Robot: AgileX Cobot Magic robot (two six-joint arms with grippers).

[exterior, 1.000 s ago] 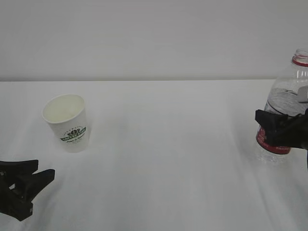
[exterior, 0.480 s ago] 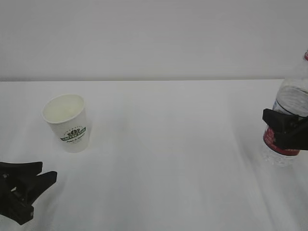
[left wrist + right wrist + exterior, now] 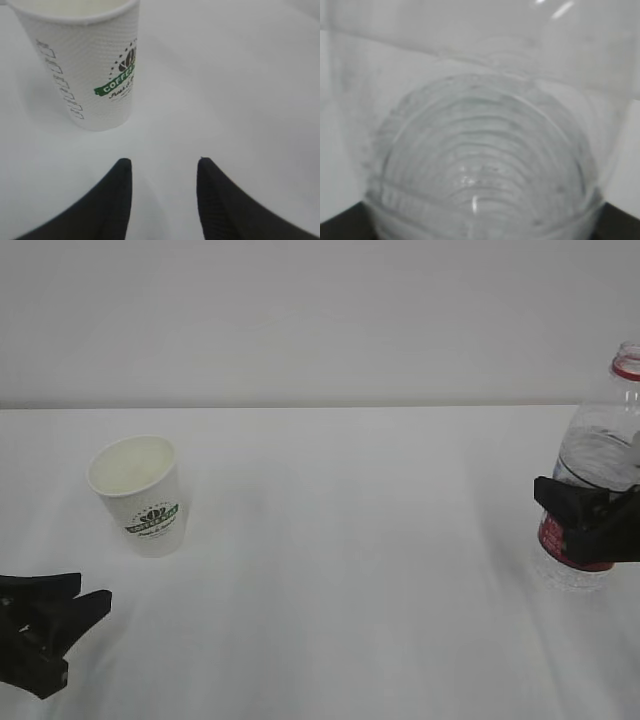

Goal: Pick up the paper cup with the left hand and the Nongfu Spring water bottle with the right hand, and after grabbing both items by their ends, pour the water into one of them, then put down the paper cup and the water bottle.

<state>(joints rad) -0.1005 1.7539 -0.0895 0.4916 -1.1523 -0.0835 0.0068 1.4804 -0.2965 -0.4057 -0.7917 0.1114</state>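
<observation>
Step in hand, by the look of it: pick-up phase, half done. Nothing poured yet.

Right side: black two-fingered right hand (image 3: 590,525) clamped round the tall clear ribbed Nongfu Spring water bottle w/ red-and-white label (image 3: 597,455), at label height, far right edge of the plain white table (image 3: 350,570). Bottle upright, no cap, red neck ring at top. Whether base is just off the table or touching it: can't tell from exterior view. Clear colourless water (image 3: 485,165) visible inside through the ribbed wall in right wrist view, filling lower part of bottle; black finger corners at both bottom edges of that view, bottle wall pressed between them.

Left side: black two-fingered left hand (image 3: 45,615) low at front-left, jaws apart, nothing between them. Small white tapered paper cup w/ green logo (image 3: 140,495) standing upright on table, beyond and a little to the right of the gripper in exterior view, well apart from bottle. In left wrist view, cup (image 3: 90,65) sits ahead of fingertips (image 3: 122,172) and off to the left of the gap, not centred, no contact. Interior cream-white, looks empty as far as visible.

Next move, as a judgement: shift left hand fwd and sideways so cup lines up w/ gap between the fingers, then close gently on cup wall. Thin paper, so light squeeze, else crushed rim or tipped cup. Then lift, bring cup toward centre, tilt bottle mouth over it.
</observation>
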